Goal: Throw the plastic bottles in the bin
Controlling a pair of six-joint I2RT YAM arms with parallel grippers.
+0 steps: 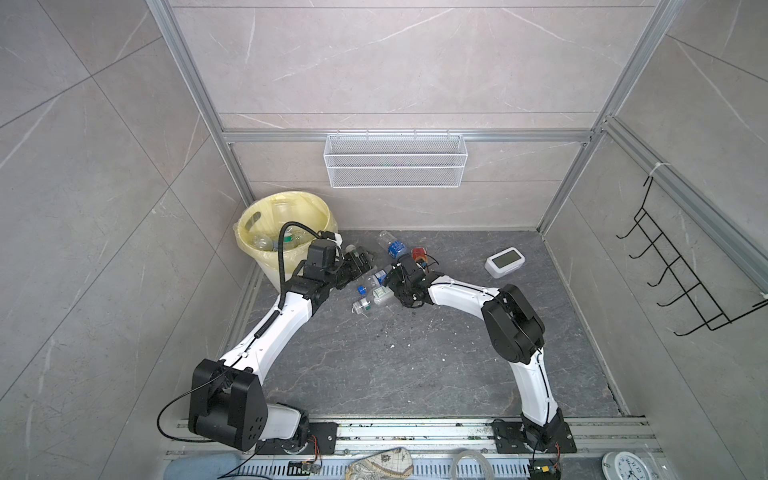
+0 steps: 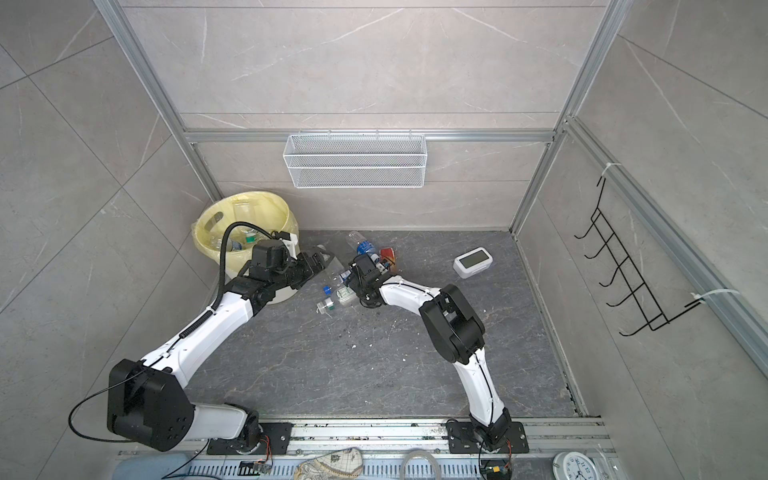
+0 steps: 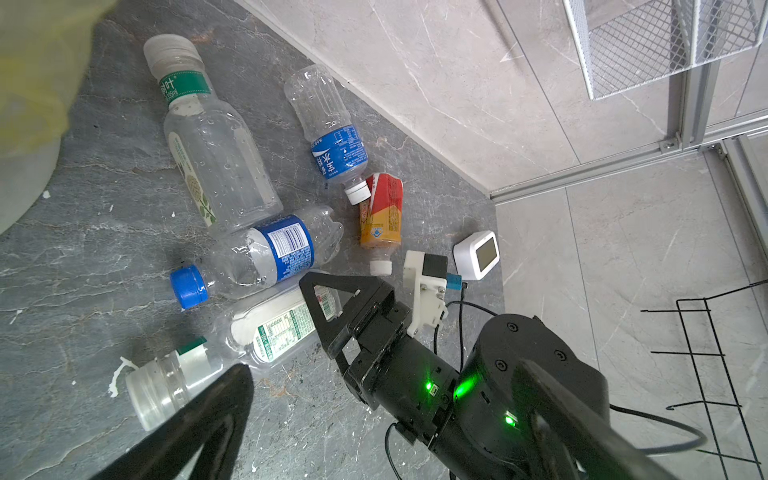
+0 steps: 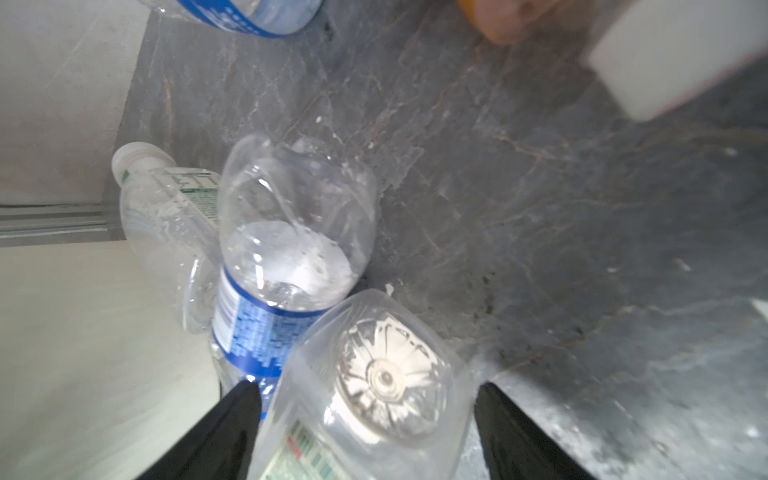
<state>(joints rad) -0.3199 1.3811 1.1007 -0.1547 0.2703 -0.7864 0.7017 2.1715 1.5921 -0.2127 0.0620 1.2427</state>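
Right gripper [image 4: 368, 388]: jaws apart; straddling clear square plastic bottle with green-white label [image 4: 374, 374]
Left gripper [image 1: 360, 262]: spread wide; empty; beside cream round yellow-lined bin [image 1: 266, 266]

"What carries everything here?"
"A dark grey, marbled floor [image 1: 415, 365]."
"And what's on it?"
"The bin [image 1: 268, 268] stands in its upper-left corner. Plastic bottles [image 1: 395, 248] lie on their sides at upper centre. A white clock [image 1: 505, 262] sits apart at upper right."
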